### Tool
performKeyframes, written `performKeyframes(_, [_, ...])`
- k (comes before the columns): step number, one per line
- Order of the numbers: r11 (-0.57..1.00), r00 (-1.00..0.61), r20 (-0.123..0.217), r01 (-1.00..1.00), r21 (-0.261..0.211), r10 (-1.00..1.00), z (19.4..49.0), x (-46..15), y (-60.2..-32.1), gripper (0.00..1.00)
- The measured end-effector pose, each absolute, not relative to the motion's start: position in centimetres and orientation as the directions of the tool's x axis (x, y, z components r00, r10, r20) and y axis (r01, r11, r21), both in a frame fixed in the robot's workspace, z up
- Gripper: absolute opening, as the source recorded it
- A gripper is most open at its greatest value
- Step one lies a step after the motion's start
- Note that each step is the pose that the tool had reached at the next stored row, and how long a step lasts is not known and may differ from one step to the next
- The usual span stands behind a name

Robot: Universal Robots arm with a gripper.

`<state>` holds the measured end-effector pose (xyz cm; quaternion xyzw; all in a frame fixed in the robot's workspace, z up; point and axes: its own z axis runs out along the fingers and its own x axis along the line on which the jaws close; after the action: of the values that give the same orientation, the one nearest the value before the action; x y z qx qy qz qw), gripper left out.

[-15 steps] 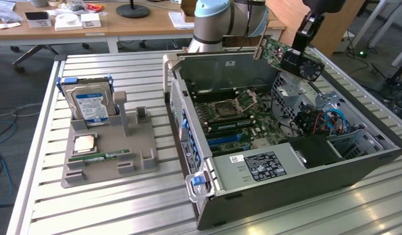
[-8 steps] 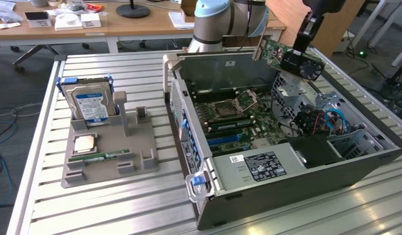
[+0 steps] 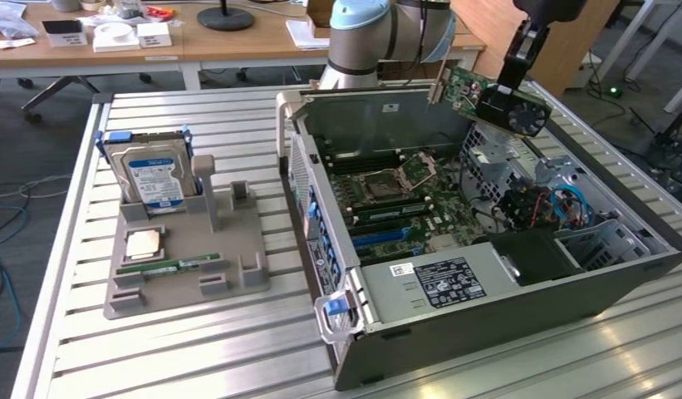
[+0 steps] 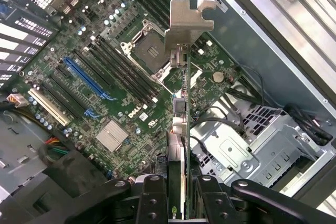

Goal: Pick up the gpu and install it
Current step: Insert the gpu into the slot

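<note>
Black gripper up over the open dark grey computer case, jaws clamped on the gpu, a green circuit card with black fan and silver metal bracket; it hangs tilted, clear of the green motherboard; from the wrist the card sits edge-on; on the exterior view's left, a blue-labelled silver hard drive stands in a grey holder.

Matt silver metal bracket on the gpu; ribbed metal table.
</note>
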<state>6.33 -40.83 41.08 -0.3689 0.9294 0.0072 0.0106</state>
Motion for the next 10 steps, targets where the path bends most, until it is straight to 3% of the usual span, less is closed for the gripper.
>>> performKeyframes(10, [0.709, -0.709, -0.025, -0.705, 0.005, -0.705, 41.08, 6.33, -40.83, 0.26])
